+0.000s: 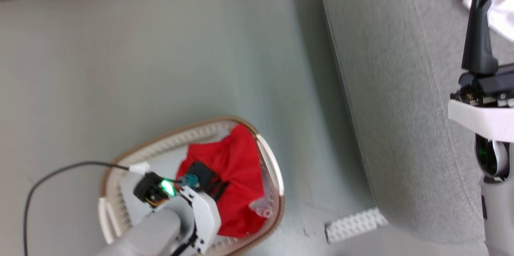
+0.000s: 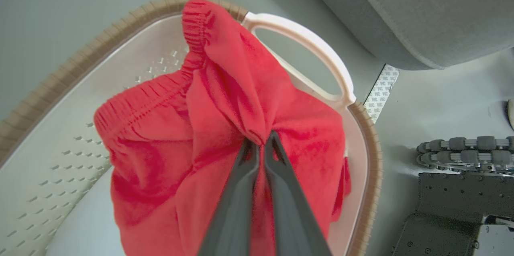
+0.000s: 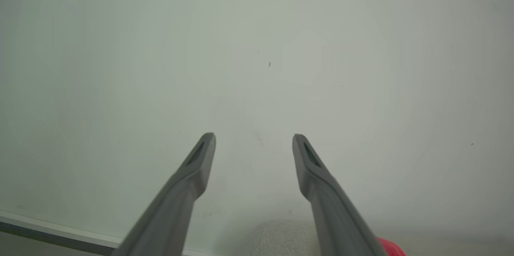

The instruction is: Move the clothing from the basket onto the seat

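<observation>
Here, left gripper [image 2: 263, 137] pinches tight on a fold of the bright red soft fabric garment [image 2: 160, 139] lying inside the oval white perforated plastic basket [image 2: 60, 83], by its handle edge. Right gripper [image 3: 253, 143] gapes wide, empty, over the light grey upholstered sofa [image 1: 401, 87].

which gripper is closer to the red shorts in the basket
Left. The left gripper is shut on the red shorts inside the basket, pinching a fold of them. The right gripper is open, off over the grey sofa, well apart from the basket.
</observation>
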{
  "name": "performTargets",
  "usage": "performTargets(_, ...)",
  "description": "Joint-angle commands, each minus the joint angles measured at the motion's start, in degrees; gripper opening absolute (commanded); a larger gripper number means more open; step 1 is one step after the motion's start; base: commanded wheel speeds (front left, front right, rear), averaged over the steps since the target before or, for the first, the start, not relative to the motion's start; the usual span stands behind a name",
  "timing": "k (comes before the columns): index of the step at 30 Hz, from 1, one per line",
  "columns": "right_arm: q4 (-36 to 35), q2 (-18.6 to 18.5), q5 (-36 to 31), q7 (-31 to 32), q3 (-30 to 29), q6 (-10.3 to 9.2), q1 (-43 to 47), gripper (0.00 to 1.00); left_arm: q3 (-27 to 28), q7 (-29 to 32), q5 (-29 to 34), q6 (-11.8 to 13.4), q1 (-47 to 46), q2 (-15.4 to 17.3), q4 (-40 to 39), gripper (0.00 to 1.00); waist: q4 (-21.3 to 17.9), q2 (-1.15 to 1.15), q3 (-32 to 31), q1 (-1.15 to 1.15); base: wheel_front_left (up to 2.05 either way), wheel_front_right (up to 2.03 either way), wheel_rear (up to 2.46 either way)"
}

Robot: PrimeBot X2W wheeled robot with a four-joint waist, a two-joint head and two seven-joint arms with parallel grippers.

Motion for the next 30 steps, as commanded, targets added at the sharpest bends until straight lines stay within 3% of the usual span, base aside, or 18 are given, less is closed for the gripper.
performTargets(1, 0.52, -0.72, -0.10, -0.16, -0.14, -0.15, 1.14, 1.00, -0.13, -0.20, -0.96, 0.07, 1.12, -0.27, -0.49, 0.00, 3.49, 0.00, -6.28, 0.01, 0.00, 0.00, 0.00)
performTargets(8, 2.93, -3.33, 1.13, -0.16, -0.37, -0.15, 4.89, 1.00, 1.83, -0.56, -2.45, 0.07, 3.42, -0.94, -4.84, 0.00, 6.59, 0.00, -15.11, 0.01, 0.00, 0.00, 0.00)
performTargets(18, 5.14, -5.06, 3.73, -0.15, -2.08, -0.15, 12.60, 1.00, 12.50, -0.56, 4.03, 1.02, 9.06, 0.54, -15.82, 0.00, 10.45, 0.00, -26.26, 0.01, 0.00, 0.00, 0.00)
performTargets(30, 9.20, -5.43, 7.50, -0.16, 4.25, -0.15, 19.70, 1.00, 24.82, -0.55, 8.09, 4.60, 13.10, 4.62, -29.94, 0.00, 11.65, 0.00, -34.45, 0.01, 0.00, 0.00, 0.00)
